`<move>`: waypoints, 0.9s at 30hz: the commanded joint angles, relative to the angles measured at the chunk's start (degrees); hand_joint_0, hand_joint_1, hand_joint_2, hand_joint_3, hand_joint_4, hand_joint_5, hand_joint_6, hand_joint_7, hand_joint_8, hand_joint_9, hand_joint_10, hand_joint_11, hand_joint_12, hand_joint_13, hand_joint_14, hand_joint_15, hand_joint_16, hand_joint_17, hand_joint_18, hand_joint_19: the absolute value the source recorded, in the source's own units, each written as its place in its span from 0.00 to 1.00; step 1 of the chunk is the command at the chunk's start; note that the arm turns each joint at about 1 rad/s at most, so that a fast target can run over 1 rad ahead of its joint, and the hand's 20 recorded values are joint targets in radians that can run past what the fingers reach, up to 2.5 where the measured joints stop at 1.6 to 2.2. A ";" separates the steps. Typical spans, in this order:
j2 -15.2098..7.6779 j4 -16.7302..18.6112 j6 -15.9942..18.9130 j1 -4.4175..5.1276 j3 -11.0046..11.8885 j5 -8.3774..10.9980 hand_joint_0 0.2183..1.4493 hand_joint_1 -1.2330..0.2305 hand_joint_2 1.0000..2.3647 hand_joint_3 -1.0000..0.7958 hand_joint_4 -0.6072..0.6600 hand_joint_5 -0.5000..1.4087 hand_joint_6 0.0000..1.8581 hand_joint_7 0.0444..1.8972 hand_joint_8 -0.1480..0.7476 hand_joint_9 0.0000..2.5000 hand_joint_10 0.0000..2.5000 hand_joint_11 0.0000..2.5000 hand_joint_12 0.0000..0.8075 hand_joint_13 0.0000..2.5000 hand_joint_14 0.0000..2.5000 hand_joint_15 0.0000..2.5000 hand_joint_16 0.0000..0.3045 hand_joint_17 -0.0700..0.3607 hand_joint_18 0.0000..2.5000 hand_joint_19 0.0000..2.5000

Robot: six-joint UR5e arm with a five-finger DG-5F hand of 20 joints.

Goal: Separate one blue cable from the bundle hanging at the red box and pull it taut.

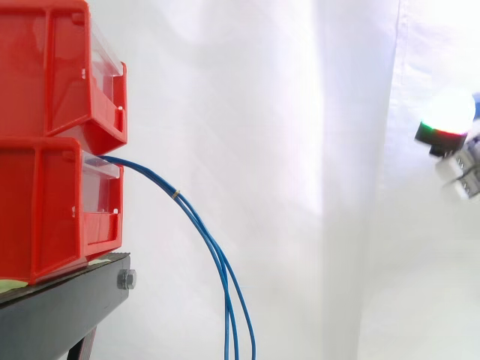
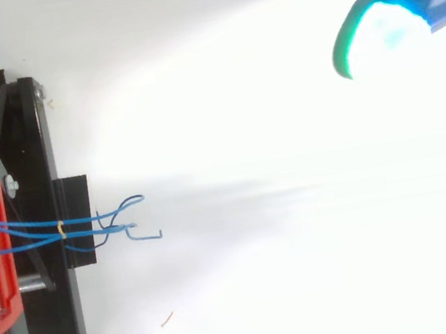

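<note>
Off lower red bin [image 1: 45, 210] hang blue cables [image 1: 161, 183]; hand [image 1: 448, 116] well apart, grip unclear.

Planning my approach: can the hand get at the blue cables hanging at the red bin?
Probably yes: only open space lies between the hand and the blue cables, though it is far off.

The bins [image 1: 52, 75] were red, the stand [image 1: 67, 307] black, the curtain [image 1: 300, 150] white. The cables [image 1: 217, 255] were blue, bound by a yellow tie [image 1: 176, 193]. The hand [image 1: 450, 112] glowed white, rimmed green and red (cyan and green from above).
</note>
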 commanded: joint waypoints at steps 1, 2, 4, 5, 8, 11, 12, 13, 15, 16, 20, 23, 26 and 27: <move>-1.87 2.37 0.22 0.26 0.05 0.02 0.29 0.46 0.00 0.30 0.69 0.15 0.27 0.34 0.51 0.15 0.00 0.00 0.49 0.10 0.00 0.01 0.19 0.46 0.17 0.07; -2.04 2.81 0.13 0.26 0.05 0.11 0.29 0.46 0.00 0.30 0.69 0.15 0.27 0.34 0.51 0.15 0.00 0.00 0.49 0.10 0.00 0.01 0.19 0.46 0.17 0.07; -2.66 4.22 -0.05 0.26 -0.04 0.37 0.29 0.46 0.00 0.30 0.69 0.15 0.27 0.34 0.51 0.15 0.00 0.00 0.49 0.10 0.00 0.01 0.19 0.46 0.17 0.07; -3.36 4.75 -0.05 0.35 0.05 0.63 0.29 0.46 0.00 0.30 0.69 0.15 0.27 0.34 0.51 0.15 0.00 0.00 0.49 0.10 0.00 0.02 0.19 0.46 0.17 0.07; -4.33 5.71 -0.05 0.43 0.05 0.81 0.29 0.46 0.00 0.30 0.69 0.15 0.27 0.34 0.51 0.15 0.00 0.00 0.49 0.10 0.00 0.01 0.19 0.46 0.17 0.07; -4.86 7.03 0.04 0.61 0.23 1.07 0.29 0.46 0.00 0.29 0.69 0.15 0.27 0.34 0.52 0.15 0.00 0.00 0.49 0.10 0.00 0.02 0.19 0.46 0.17 0.07; -5.30 8.52 0.13 0.79 0.49 1.78 0.29 0.46 0.00 0.29 0.69 0.15 0.27 0.34 0.52 0.15 0.00 0.00 0.49 0.10 0.00 0.02 0.19 0.46 0.17 0.07; -5.30 8.96 0.04 0.87 0.58 2.04 0.29 0.46 0.00 0.29 0.69 0.15 0.27 0.34 0.51 0.15 0.00 0.00 0.49 0.11 0.00 0.01 0.19 0.46 0.17 0.07; -5.38 9.23 -0.05 1.05 0.49 2.57 0.29 0.46 0.00 0.29 0.69 0.15 0.27 0.34 0.52 0.15 0.00 0.00 0.49 0.11 0.00 0.01 0.19 0.46 0.17 0.07; -5.65 9.40 0.04 1.14 0.58 3.01 0.29 0.46 0.00 0.29 0.69 0.15 0.27 0.34 0.52 0.15 0.00 0.00 0.49 0.11 0.00 0.01 0.19 0.46 0.17 0.07; -6.70 9.67 0.48 1.23 0.58 2.92 0.29 0.46 0.00 0.29 0.69 0.15 0.27 0.34 0.52 0.16 0.00 0.00 0.49 0.11 0.00 0.01 0.19 0.46 0.17 0.07; -8.64 11.16 1.98 1.40 1.54 3.18 0.29 0.46 0.00 0.29 0.69 0.15 0.27 0.34 0.52 0.16 0.00 0.00 0.49 0.11 0.00 0.01 0.19 0.46 0.17 0.07; -10.22 10.81 1.98 1.31 3.65 3.01 0.29 0.46 0.00 0.29 0.69 0.15 0.27 0.34 0.52 0.16 0.00 0.00 0.49 0.11 0.00 0.01 0.19 0.46 0.17 0.06; -10.75 10.72 1.98 1.23 4.09 2.92 0.29 0.46 0.00 0.29 0.69 0.15 0.27 0.34 0.52 0.16 0.00 0.00 0.49 0.11 0.00 0.01 0.19 0.46 0.17 0.07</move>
